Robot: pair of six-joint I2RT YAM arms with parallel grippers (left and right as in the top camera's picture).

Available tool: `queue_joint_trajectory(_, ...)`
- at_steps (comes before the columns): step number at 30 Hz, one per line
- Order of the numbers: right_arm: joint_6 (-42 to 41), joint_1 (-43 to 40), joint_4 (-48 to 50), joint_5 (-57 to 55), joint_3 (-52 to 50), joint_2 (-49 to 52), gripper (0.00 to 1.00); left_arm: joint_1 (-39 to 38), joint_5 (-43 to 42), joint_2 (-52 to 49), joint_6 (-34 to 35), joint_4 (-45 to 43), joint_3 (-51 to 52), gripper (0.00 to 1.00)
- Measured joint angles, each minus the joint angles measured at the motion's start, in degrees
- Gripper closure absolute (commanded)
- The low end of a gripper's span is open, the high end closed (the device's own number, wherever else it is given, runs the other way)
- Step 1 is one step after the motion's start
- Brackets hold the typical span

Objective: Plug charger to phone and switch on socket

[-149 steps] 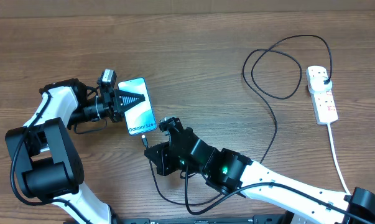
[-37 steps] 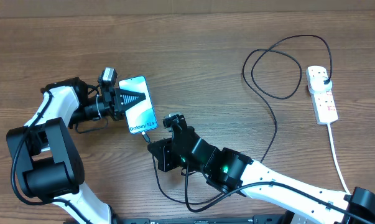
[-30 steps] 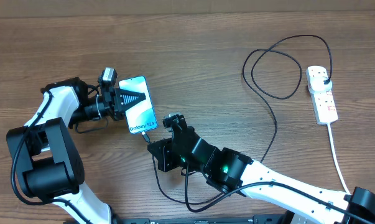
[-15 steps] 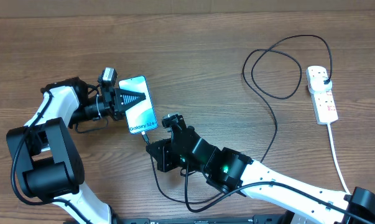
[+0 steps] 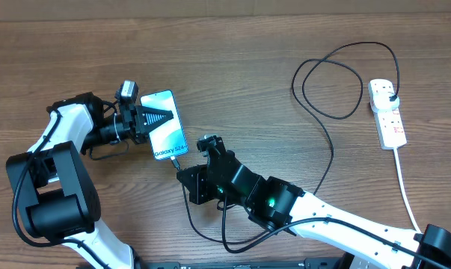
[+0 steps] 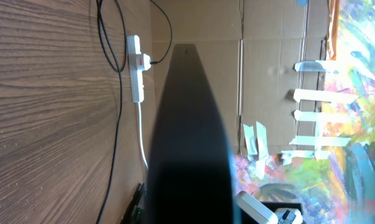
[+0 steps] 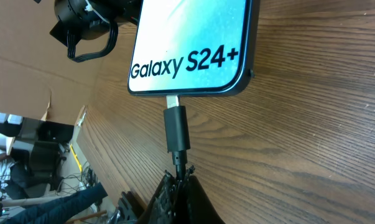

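The left fingers [image 5: 156,118] clamp the Galaxy S24+ phone [image 5: 173,142] steady so the right fingers [image 7: 196,205], pinching the charger [image 7: 176,127] cable, can seat its connector.

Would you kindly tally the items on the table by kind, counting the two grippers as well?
phone: 1
charger: 1
socket: 1
grippers: 2, the left gripper and the right gripper
Total: 5
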State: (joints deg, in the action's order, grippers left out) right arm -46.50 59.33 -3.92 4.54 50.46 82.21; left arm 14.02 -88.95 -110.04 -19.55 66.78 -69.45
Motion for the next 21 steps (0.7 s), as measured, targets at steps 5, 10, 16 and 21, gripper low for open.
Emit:
queue_joint_trajectory(5, 0.02, 0.0, 0.07, -0.04, 0.0, 0.0, 0.96, 0.0, -0.02, 0.0, 0.13, 0.0, 0.0, 0.96)
queue_joint_trajectory(10, 0.02, 0.0, 0.2, 0.11, -0.02, 0.0, 0.96, 0.0, -0.02, 0.0, 0.13, 1.09, 0.0, 0.96)
queue_joint_trajectory(16, 0.0, 0.02, 0.35, 0.22, 0.0, 0.0, 0.96, 0.0, -0.07, 0.0, 0.13, 2.38, 0.0, 0.96)
queue_joint_trajectory(21, 0.0, 0.02, 1.75, 0.52, -0.24, 0.02, 0.96, 0.35, -0.35, 0.0, 0.13, 2.45, 0.0, 0.96)
